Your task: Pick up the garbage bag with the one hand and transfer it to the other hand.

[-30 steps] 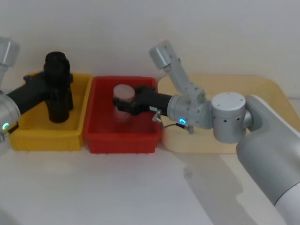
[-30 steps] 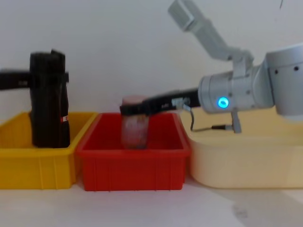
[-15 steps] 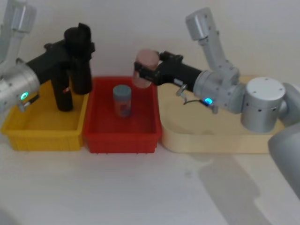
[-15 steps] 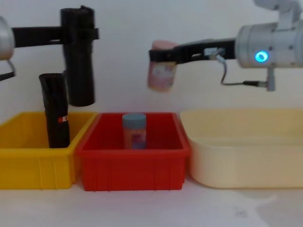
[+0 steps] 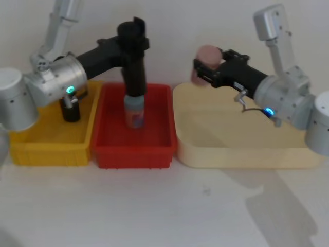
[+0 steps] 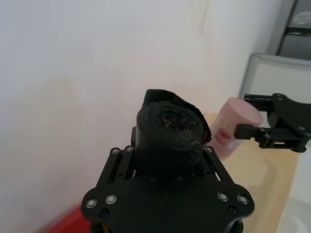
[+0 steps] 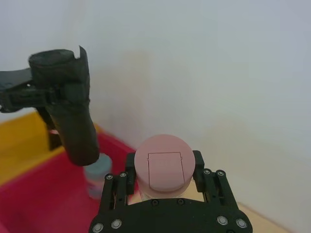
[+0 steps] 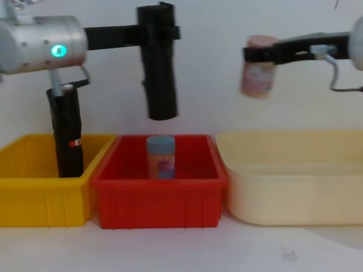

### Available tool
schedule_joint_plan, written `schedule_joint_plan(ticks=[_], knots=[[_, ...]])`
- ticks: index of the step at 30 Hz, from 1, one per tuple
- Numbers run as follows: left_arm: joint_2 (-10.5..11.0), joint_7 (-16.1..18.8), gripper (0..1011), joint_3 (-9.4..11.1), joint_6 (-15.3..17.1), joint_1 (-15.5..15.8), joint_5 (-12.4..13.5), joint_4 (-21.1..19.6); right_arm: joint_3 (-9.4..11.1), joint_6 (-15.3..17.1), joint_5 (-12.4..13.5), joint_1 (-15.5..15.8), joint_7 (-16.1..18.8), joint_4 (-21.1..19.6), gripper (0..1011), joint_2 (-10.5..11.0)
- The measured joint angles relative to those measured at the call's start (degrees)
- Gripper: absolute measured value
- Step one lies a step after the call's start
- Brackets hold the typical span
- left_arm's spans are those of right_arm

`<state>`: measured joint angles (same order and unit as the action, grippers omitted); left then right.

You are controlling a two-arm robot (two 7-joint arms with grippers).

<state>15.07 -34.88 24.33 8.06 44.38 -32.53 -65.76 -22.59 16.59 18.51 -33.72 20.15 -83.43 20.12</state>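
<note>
Item under inspection: the garbage bag (image 8: 160, 85), a slim roll of crinkled black plastic, matt, with no label visible. Seen from the left wrist, its upper end shows tightly wound layers and a loose ragged flap.

Orientation: the long axis stands close to vertical. The flapped end points up; the blunt lower end points down at the red bin (image 8: 159, 198).

Position: the bag hangs in the air above the red bin, over the blue-capped bottle (image 8: 161, 157) that stands in it. The chest view shows a clear gap between the two.

Left gripper (image 8: 159, 31), on the wrist with the green-teal ring: clenched around the bag near its upper end, reaching in from the yellow-bin side of the red bin.

Right gripper (image 8: 260, 52), on the wrist with the blue ring: clamped on a pink bottle (image 8: 257, 76), held aloft on the red bin's opposite side, above the cream tray (image 8: 289, 187).

Change in half a second: the bag has travelled from above the red bin's edge nearest the yellow bin (image 8: 34, 198) to over the red bin's middle. The pink bottle has left the air above the red bin for the tray side. The tagged black roll (image 8: 68, 136) is unmoved in the yellow bin.
</note>
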Motion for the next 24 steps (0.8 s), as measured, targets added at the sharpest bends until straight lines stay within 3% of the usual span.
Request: schedule_joint_plan(ticks=[3,9,12,15,16,17,24], knots=[[-1.64,-1.65,429,0.93,-0.51,1.73,-0.25,2.95,0.92,0.62,-0.1,1.19,-1.02,-1.13,664,0.84],[-7.34,-6.67,429,3.35,-3.18,7.65,-0.89,14.23,3.66,2.43,-0.52,4.57,-3.86,-3.25,664,3.1],[-11.97,-10.64,429,5.09,-6.46,12.91,-2.2,25.05,5.13,3.53,-0.82,6.45,-5.53,-3.72,664,4.18],[-14.9,-13.23,429,6.34,-8.63,16.34,-3.25,32.18,6.35,4.45,-1.09,7.78,-6.82,-3.73,664,4.96],[-14.9,-13.23,429,6.34,-8.63,16.34,-3.25,32.18,6.35,4.45,-1.09,7.78,-6.82,-3.73,668,4.96],[-16.21,-14.22,429,6.9,-9.47,17.88,-3.64,35.33,6.84,4.93,-1.23,8.37,-7.5,-3.62,698,5.29],[-20.06,-17.67,429,8.56,-12.36,22.34,-4.98,44.61,8.73,6.24,-1.77,10.48,-9.4,-2.59,901,6.51]])
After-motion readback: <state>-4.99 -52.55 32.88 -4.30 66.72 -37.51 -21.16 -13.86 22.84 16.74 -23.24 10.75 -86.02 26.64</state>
